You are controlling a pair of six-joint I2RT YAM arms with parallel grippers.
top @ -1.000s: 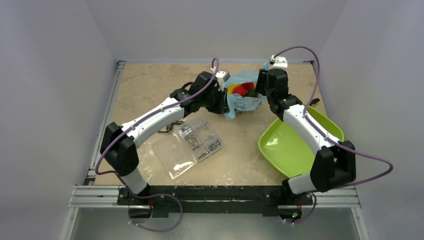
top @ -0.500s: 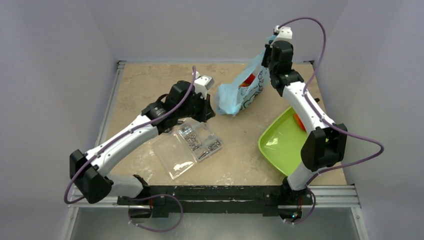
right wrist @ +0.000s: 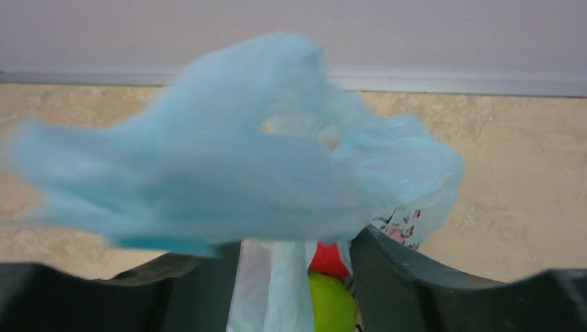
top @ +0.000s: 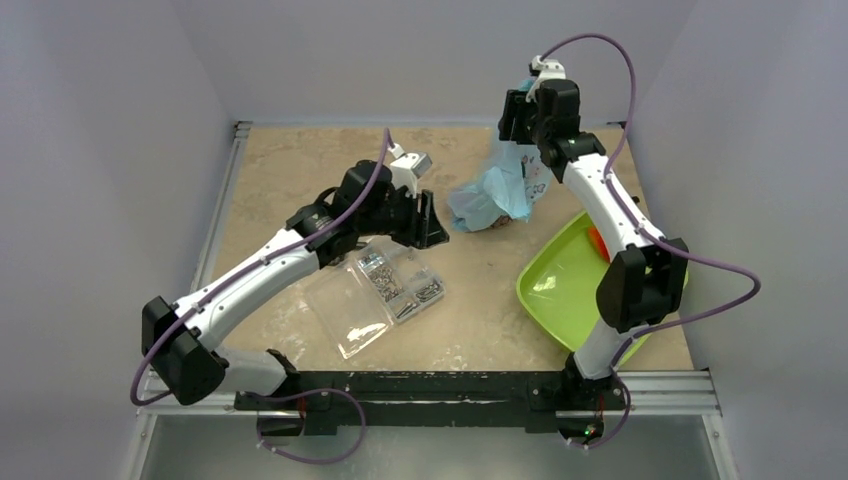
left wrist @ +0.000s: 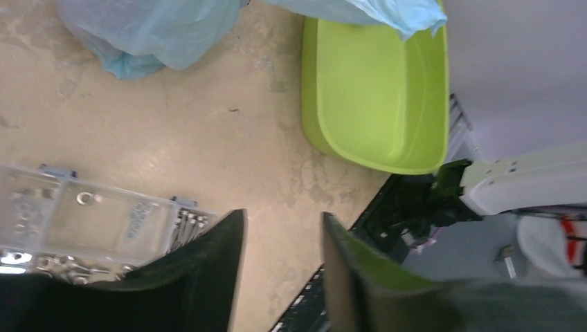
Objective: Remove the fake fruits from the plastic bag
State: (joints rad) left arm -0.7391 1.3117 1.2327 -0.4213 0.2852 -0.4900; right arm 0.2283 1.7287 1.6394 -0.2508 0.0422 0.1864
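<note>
plastic bag (top: 495,195): light-blue, printed, crumpled | fake fruits (right wrist: 325,261): red and green, inside bag

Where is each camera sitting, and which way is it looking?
Top camera: high above and behind the arms, looking down on the table; left arm and right arm show whole.
Left wrist camera: on the left arm, looking down past its own dark jaws at the clear box, lime-green tray and plastic bag.
Right wrist camera: on the right arm, looking across the table toward a wall; its jaws frame the bag, close and blurry.
Shared: all three see the bag; top and left wrist also see the tray.
</note>
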